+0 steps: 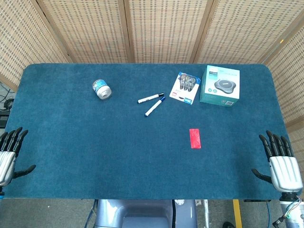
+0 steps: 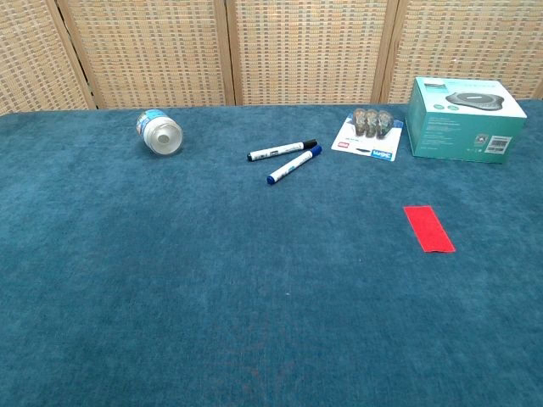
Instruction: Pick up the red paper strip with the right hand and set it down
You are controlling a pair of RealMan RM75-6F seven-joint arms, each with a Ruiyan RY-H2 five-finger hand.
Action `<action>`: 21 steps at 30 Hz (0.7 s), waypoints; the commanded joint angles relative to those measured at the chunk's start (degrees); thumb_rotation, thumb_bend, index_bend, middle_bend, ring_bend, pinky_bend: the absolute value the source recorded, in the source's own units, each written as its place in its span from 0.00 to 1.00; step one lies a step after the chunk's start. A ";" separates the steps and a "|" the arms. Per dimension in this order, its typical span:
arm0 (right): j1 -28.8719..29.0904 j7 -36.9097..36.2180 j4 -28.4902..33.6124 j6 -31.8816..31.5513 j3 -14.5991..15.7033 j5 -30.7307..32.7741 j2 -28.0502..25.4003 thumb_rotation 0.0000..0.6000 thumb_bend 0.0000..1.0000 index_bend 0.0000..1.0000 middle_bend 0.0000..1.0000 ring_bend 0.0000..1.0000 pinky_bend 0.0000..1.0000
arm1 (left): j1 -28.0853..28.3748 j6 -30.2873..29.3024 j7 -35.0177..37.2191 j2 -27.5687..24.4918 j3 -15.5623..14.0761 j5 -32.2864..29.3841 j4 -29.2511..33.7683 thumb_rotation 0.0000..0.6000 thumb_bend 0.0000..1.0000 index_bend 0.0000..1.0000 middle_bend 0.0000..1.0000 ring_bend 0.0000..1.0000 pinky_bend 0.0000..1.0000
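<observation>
The flat red paper strip [image 1: 195,138] lies untouched on the blue felt-covered table [image 1: 71,137], nearer the robot than the teal cardboard box [image 1: 220,85], which I take as landmark. Left of that box sits a blister card of metal clips [image 1: 185,87], further left two markers [image 1: 151,99], then a toppled small white jar [image 1: 102,89]; no print is readable. The right hand [image 1: 280,164], fingers spread and empty, waits at the near table edge, well apart from the strip, likely parked before reaching; the left hand [image 1: 9,154] is likewise empty.
</observation>
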State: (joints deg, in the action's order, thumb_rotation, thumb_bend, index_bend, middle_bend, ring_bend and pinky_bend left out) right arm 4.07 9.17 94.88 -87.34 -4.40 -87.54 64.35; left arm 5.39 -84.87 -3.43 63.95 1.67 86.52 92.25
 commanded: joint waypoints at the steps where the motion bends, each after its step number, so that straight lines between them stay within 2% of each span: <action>1: 0.11 -0.19 -0.02 0.35 0.18 -0.14 -0.12 1.00 0.00 0.00 0.00 0.00 0.00 | -0.02 -0.05 -0.04 0.02 0.00 0.02 -0.02 1.00 0.00 0.00 0.00 0.00 0.00; 8: 1.34 -3.35 -0.37 2.91 0.89 -1.10 -0.97 1.00 0.00 0.03 0.00 0.00 0.00 | -0.05 -0.12 -0.31 0.06 -0.02 0.08 0.03 1.00 0.00 0.00 0.00 0.00 0.00; 15: 11.89 -12.50 -4.08 15.93 -0.06 -5.01 0.37 1.00 0.00 0.19 0.00 0.00 0.00 | 0.26 0.47 0.17 0.00 0.05 -0.09 -0.21 1.00 0.00 0.00 0.00 0.00 0.00; 17: 16.17 -14.10 -6.27 19.92 -1.57 -5.30 3.03 1.00 0.00 0.24 0.00 0.00 0.00 | 0.36 0.64 0.01 0.01 0.10 -0.18 -0.19 1.00 0.00 0.00 0.00 0.00 0.00; 18: 19.30 -13.02 -9.32 23.14 -2.93 -4.51 6.12 1.00 0.00 0.26 0.00 0.00 0.00 | 0.42 0.66 -0.36 0.08 0.15 -0.23 -0.16 1.00 0.00 0.00 0.00 0.00 0.00; 21: 22.68 -11.15 -13.80 26.81 -3.95 -2.71 10.57 1.00 0.00 0.31 0.00 0.00 0.00 | 0.43 0.65 -0.92 0.19 0.21 -0.38 -0.08 1.00 0.00 0.00 0.00 0.00 0.00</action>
State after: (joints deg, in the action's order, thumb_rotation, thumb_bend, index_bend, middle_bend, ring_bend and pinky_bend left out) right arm 22.20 -4.05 86.26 -65.62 -6.25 -91.27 69.74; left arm 5.81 -84.22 -4.28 64.10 1.86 86.19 92.15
